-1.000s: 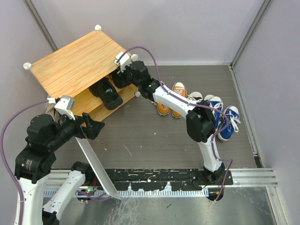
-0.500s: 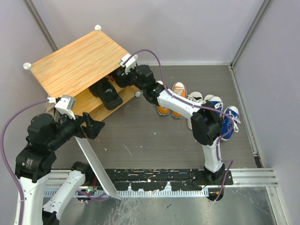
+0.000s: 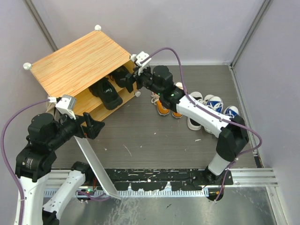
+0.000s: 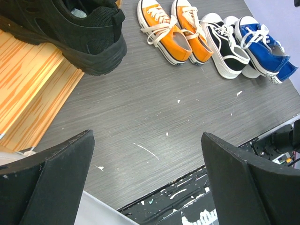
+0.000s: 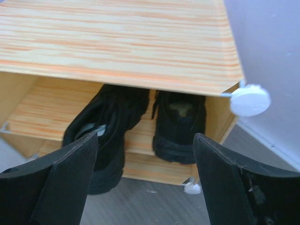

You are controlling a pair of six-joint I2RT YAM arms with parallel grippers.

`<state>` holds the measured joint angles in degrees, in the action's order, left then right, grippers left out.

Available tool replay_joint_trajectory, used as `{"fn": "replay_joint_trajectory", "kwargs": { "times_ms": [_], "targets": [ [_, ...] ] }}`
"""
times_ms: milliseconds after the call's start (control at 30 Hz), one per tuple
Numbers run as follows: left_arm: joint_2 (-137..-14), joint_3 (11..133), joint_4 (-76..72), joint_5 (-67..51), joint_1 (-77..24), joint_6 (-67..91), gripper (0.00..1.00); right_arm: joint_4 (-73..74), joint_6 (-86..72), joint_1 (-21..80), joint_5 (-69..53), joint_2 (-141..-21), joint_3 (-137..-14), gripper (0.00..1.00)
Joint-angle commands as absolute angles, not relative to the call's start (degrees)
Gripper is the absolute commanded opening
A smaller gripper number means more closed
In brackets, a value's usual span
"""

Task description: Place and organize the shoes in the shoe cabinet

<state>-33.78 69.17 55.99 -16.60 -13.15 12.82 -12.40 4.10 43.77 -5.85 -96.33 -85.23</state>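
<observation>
The shoe cabinet point(image 3: 77, 58) sits in the upper left of my overhead view, wood-grain top facing up and its front open toward the centre. On its inner shelf I see two black sneakers side by side. The left black sneaker point(image 5: 105, 136) juts past the shelf's front edge, and the right black sneaker point(image 5: 180, 124) sits further in.

The rest of the shoes stand in a row on the grey floor point(image 3: 140, 136), right of centre: the orange pair point(image 4: 173, 30) is nearest the cabinet, then the black-and-white lace-ups point(image 4: 225, 44), then the blue pair point(image 4: 262, 44).

My right gripper point(image 5: 145, 140) hovers just in front of the shelf opening, below the white corner knob point(image 5: 250, 100). Its fingers are spread wide with nothing between them.

My left gripper point(image 4: 147, 138) hangs over bare floor at the lower left, near the cabinet's front. It is also spread wide and holds nothing.
</observation>
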Motion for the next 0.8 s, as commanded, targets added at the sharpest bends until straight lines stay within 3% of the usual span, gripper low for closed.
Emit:
{"fn": "replay_joint_trajectory", "kwargs": {
  "times_ms": [0, 533, 633, 767],
  "targets": [
    [-34.60, 69.93, 59.07, -15.53, -13.07, 13.17, 0.98, -15.13, -2.07, 45.81, -11.41, -93.26, -79.54, 0.86],
    [-32.55, 70.75, 59.31, -16.74, -13.10, 14.34, 0.98, -14.95, -1.37, 51.86, -6.64, -105.22, -88.06, 0.91],
    [-32.45, 70.94, 59.48, -17.04, -13.04, 14.37, 0.98, -15.84, -1.47, 51.85, -4.99, -107.48, -89.70, 0.88],
    [-32.11, 70.87, 59.72, -17.00, -13.04, 14.25, 0.98, -15.08, -1.63, 51.86, -4.31, -109.55, -91.96, 0.76]
  ]
}}
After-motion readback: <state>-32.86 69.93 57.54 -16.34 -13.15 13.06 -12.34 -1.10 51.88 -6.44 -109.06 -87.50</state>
